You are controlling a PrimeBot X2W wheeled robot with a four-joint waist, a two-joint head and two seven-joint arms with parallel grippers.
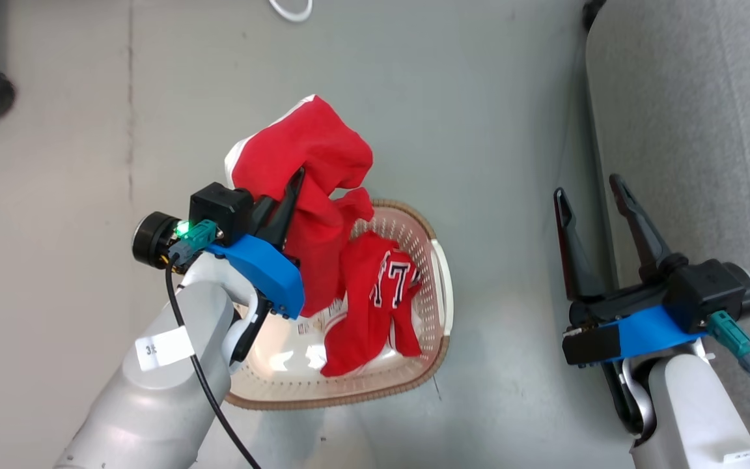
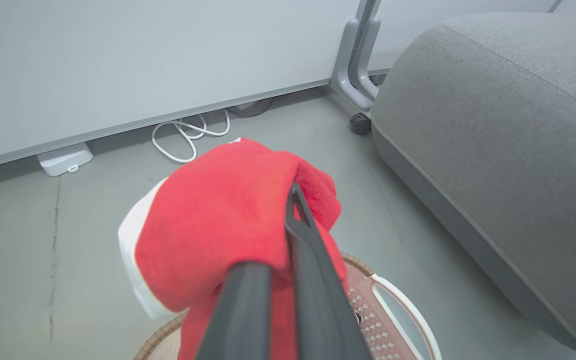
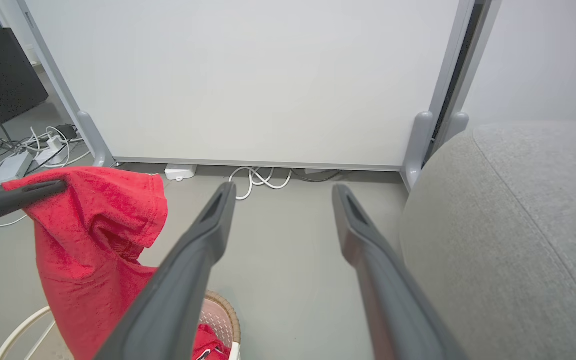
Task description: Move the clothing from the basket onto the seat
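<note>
left gripper (image 1: 297, 182) clamped on lifted jersey (image 1: 310, 150) above basket (image 1: 407, 210) | numbered jersey (image 1: 375, 306) in basket | right gripper (image 1: 587, 185) apart | raise until your hem clears basket, then swing to seat (image 1: 694, 98) right of basket

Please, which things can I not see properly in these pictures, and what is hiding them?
Head view: the label inside the basket is partly covered by the held jersey; its print is too small.
Head view: folds of the numbered jersey hide its lettering beyond what looks like 17.
Left wrist view: cloth buries one fingertip of the left gripper, so grip depth is unclear.
Head view: the right edge cuts off the sofa.
</note>
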